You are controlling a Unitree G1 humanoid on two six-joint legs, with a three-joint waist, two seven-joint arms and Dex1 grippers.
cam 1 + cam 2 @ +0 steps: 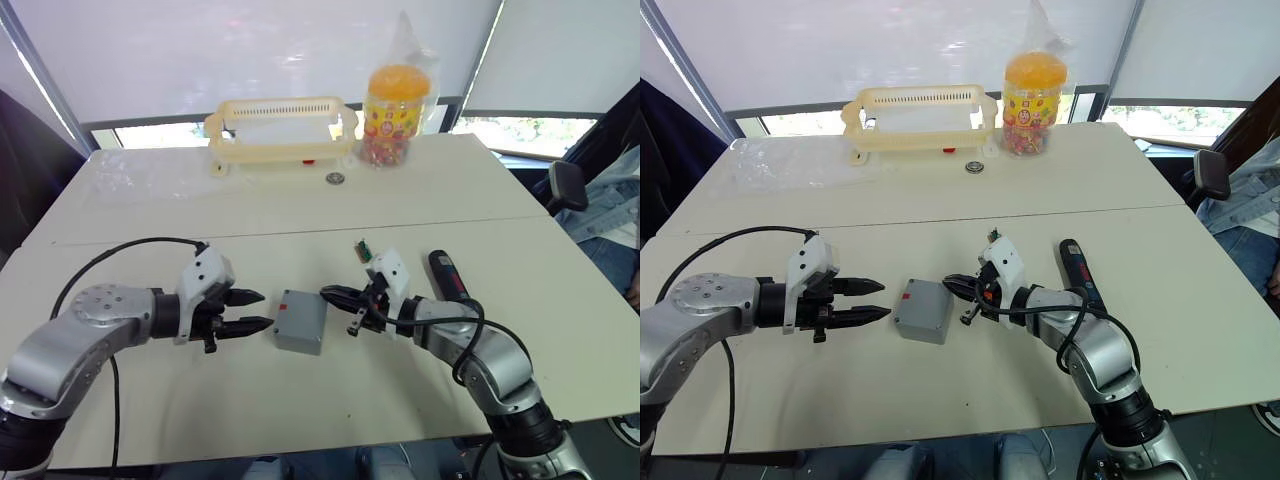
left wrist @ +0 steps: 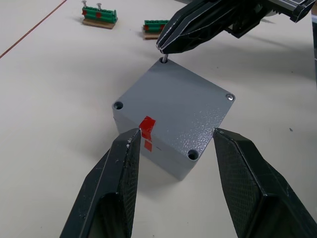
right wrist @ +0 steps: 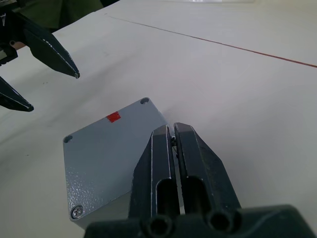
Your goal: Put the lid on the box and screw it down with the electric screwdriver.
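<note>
A pale cream table (image 1: 300, 420) carries everything, a seam running across it beyond the box; white blinds hang over the windows behind. At the table's far side, well beyond the box, stand a cream slotted plastic basket (image 1: 283, 126) and a yellow-lidded candy jar (image 1: 392, 115) in a clear bag, with a small round metal piece (image 1: 335, 179) on the table between them.

The box (image 1: 300, 321) sits near the table's front middle with the lid (image 2: 178, 106) already on it: a grey square, speckled finish, rounded corners, a strip of red tape (image 2: 147, 132) crossing from the lid's edge onto the box wall. One corner hole holds a screw (image 2: 229, 97); two others look empty.

The left end effector (image 1: 256, 311) lies level just left of the box, fingers apart, not touching it. The right end effector (image 1: 333, 298) reaches in from the box's right, fingers pressed together on a small screw (image 2: 164, 60) whose tip stands at the lid's far corner hole. The electric screwdriver (image 1: 449, 275) lies on the table to the right of the box, beyond the right forearm. Two small green blocks (image 2: 127, 23) lie past the box.
</note>
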